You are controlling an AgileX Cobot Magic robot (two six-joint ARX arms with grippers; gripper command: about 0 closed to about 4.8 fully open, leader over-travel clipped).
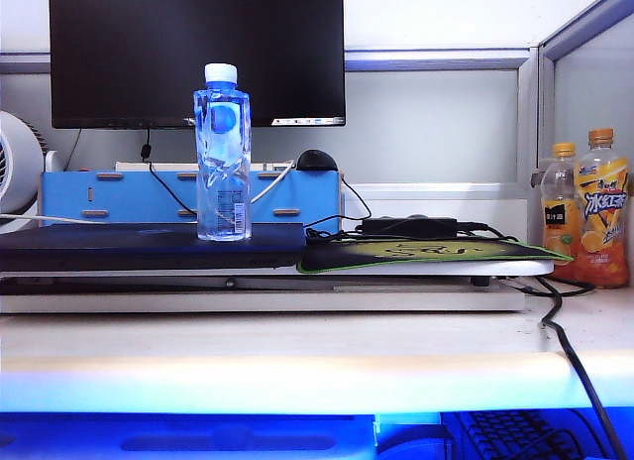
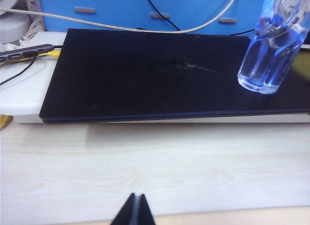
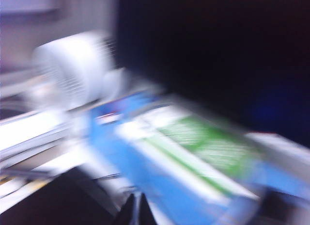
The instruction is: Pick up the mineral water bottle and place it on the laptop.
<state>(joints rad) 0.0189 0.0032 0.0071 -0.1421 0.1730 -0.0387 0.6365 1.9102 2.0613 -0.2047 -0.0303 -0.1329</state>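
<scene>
From the exterior view we judge the placing step finished: the clear plastic mineral water bottle with its white cap and blue-and-white label [image 1: 222, 153] stands upright on the wide, flat, dark navy laptop [image 1: 119, 246], toward its right end, and no arm or claw shows in this view. Behind it are a black monitor [image 1: 196, 54] and a blue slotted box [image 1: 119, 197]; two orange-capped juice bottles [image 1: 586, 207] stand side by side at the far right. What remains, we think, is only to keep both arms clear of the bottle so that it does not topple.

In the left wrist view we look down over the pale wooden counter [image 2: 155, 171] at the laptop's lid [image 2: 145, 74], with the bottle's base [image 2: 264, 65] resting on it near one corner. The left claw [image 2: 134, 213] hangs low over the counter, well apart from the laptop, fingertips pressed together with nothing between them.

The right wrist view is heavily blurred; we make out the blue box [image 3: 160, 181] and a white round fan [image 3: 77, 70]. The right claw [image 3: 135, 210] is likewise closed and empty, raised and aimed toward the back of the desk.
</scene>
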